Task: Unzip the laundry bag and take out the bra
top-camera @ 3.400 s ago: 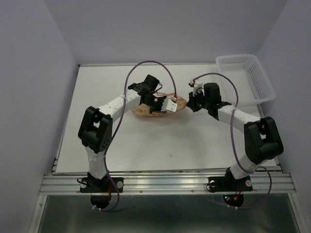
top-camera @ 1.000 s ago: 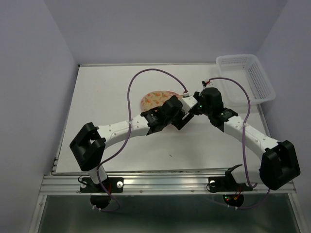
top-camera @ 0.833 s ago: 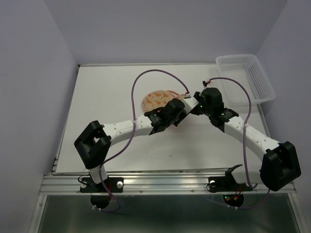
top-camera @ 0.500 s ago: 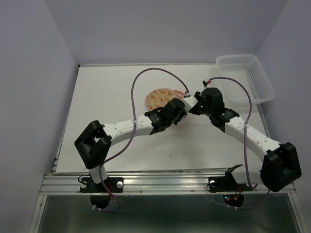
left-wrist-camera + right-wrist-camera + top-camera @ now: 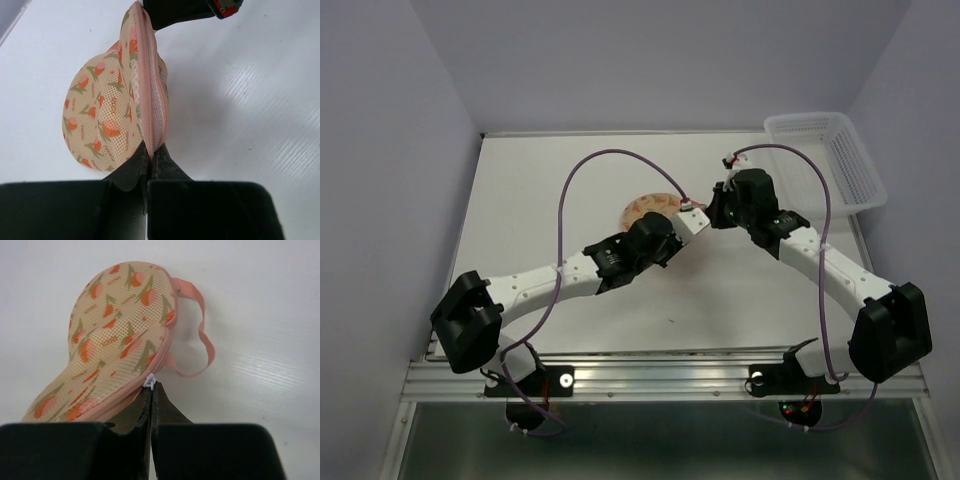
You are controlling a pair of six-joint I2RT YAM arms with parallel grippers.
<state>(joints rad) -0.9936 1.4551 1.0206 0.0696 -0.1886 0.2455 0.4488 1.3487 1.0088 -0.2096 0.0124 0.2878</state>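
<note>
The laundry bag [image 5: 648,206] is a cream pouch with orange print and pink zip edging, at mid table and held up by both grippers. My left gripper [image 5: 672,226] is shut on the pink zip edge at its near end [image 5: 150,152]. The bag [image 5: 107,115] runs away from it, with the zip [image 5: 145,85] uppermost. My right gripper [image 5: 715,212] is shut at the bag's other end, its tips [image 5: 151,389] on the small white zip pull [image 5: 150,381]. The bag [image 5: 110,350] has a pink loop strap [image 5: 200,335]. The bra is hidden.
A white plastic lattice basket [image 5: 825,160] stands at the table's back right corner. The white table [image 5: 540,190] stretches out to the left of the bag. Purple cables [image 5: 580,175] arch over both arms. The right gripper's fingers show at the top of the left wrist view [image 5: 185,12].
The left arm's elbow has swung further out to the left. The bag has been lifted higher, and both grippers now pinch its zip.
</note>
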